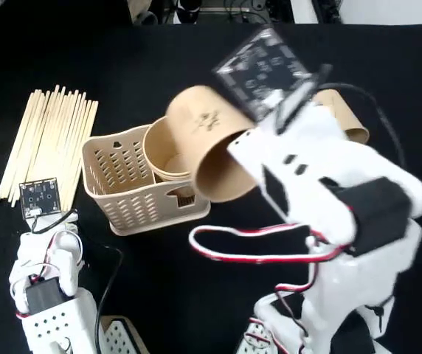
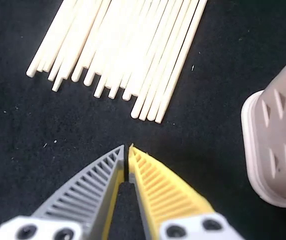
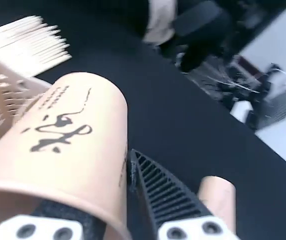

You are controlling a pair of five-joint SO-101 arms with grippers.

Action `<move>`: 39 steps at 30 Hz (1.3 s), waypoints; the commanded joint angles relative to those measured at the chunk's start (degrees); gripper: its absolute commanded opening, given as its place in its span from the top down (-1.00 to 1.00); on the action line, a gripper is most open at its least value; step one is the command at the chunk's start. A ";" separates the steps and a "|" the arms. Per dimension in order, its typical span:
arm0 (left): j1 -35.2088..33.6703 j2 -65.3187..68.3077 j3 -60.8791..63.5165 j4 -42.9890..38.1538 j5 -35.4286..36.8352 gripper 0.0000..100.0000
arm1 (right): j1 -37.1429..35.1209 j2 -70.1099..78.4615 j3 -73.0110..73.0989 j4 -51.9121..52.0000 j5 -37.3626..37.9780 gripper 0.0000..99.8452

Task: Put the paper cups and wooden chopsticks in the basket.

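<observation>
Wooden chopsticks (image 1: 49, 140), a pale loose bundle, lie beside the beige perforated plastic basket (image 1: 122, 195), not yet collected. The left gripper (image 2: 127, 150) sits closed and empty just short of their ends. Inside the basket stands one tan paper cup (image 1: 168, 151). The right gripper (image 3: 128, 170) pinches a second tan cup (image 1: 211, 144) by its wall, tipped sideways over the basket's edge. A third cup (image 1: 344, 114) lies beyond the basket, well apart.

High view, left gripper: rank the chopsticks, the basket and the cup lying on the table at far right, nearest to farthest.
1. chopsticks: on the left, just ahead of the left gripper.
2. basket: in the middle, to the right of the chopsticks.
3. lying cup: far right, well beyond the basket.
</observation>
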 commanded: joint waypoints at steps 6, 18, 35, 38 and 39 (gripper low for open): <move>0.75 -0.53 1.01 -1.05 -0.09 0.94 | -4.48 -0.75 8.22 -1.67 -0.18 0.98; 0.75 -0.53 1.01 -1.05 -0.09 0.94 | -4.66 -0.66 10.42 -4.66 0.00 0.94; 0.75 -0.53 1.01 -1.05 -0.09 0.94 | -4.66 -0.66 17.71 -15.30 3.16 0.51; 0.75 -0.53 1.01 -1.05 -0.09 0.94 | -4.40 -1.19 17.45 -16.09 3.52 0.51; 0.75 -0.53 1.01 -1.05 -0.09 0.94 | -3.78 -1.19 16.57 -15.47 3.52 0.51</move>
